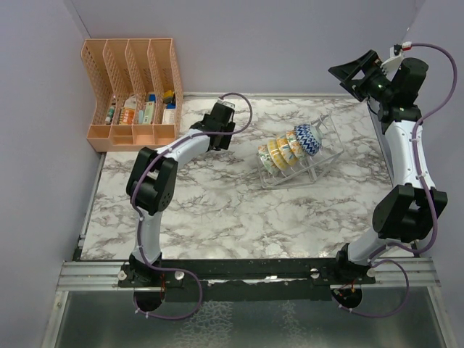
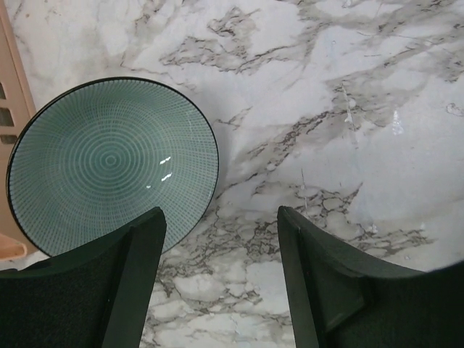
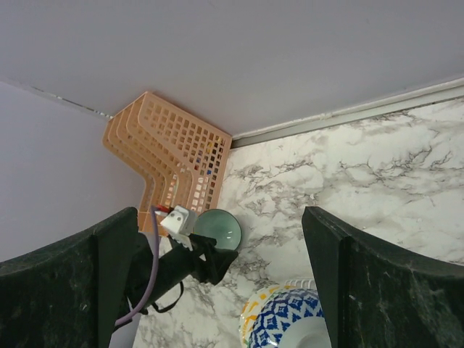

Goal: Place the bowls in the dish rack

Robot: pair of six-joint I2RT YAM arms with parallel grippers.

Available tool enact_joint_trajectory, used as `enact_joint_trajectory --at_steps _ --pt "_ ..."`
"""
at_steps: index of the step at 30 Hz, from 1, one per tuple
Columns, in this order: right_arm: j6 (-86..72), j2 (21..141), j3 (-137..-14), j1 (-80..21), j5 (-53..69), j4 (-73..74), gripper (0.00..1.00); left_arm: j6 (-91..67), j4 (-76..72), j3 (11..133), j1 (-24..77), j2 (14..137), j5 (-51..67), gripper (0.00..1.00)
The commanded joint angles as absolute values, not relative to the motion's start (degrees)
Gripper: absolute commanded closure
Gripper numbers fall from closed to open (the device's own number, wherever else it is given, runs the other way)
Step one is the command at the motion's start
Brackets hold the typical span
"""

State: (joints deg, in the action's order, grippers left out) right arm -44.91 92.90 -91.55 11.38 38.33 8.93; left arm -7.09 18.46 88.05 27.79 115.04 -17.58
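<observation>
Patterned bowls (image 1: 290, 147) stand on edge in dish rack (image 1: 313, 168); its slots keep them upright. Teal bowl (image 2: 112, 165) lies flat on tabletop (image 2: 348, 109), well left of rack, not yet loaded. Left gripper (image 2: 221, 217) hovers beside it, jaws part open, empty, likely lining up on the rim. Right gripper (image 3: 221, 217) is raised beyond rack, jaws wide, empty.

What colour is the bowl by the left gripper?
Bowl: teal, fine rings, dark rim; left wrist view.
</observation>
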Motion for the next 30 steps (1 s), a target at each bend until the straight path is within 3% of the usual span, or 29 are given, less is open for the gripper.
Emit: enact_joint_trajectory --at_steps 1,6,24,30 --pt "-44.61 92.27 -91.06 11.85 38.51 7.38 0.05 -1.7 17.63 94.81 27.12 119.18 -19.67 0.34" --pt "-44.47 92.58 -91.22 11.86 38.41 7.56 0.05 1.16 20.36 99.89 26.3 123.83 -19.02 0.32" --pt "-43.6 94.78 -91.76 11.86 38.06 8.0 0.05 7.46 21.73 101.02 25.44 129.2 -21.17 0.35" --pt "-43.51 95.38 -91.82 11.8 38.06 7.91 0.05 7.87 21.68 100.8 24.96 129.62 -22.15 0.43"
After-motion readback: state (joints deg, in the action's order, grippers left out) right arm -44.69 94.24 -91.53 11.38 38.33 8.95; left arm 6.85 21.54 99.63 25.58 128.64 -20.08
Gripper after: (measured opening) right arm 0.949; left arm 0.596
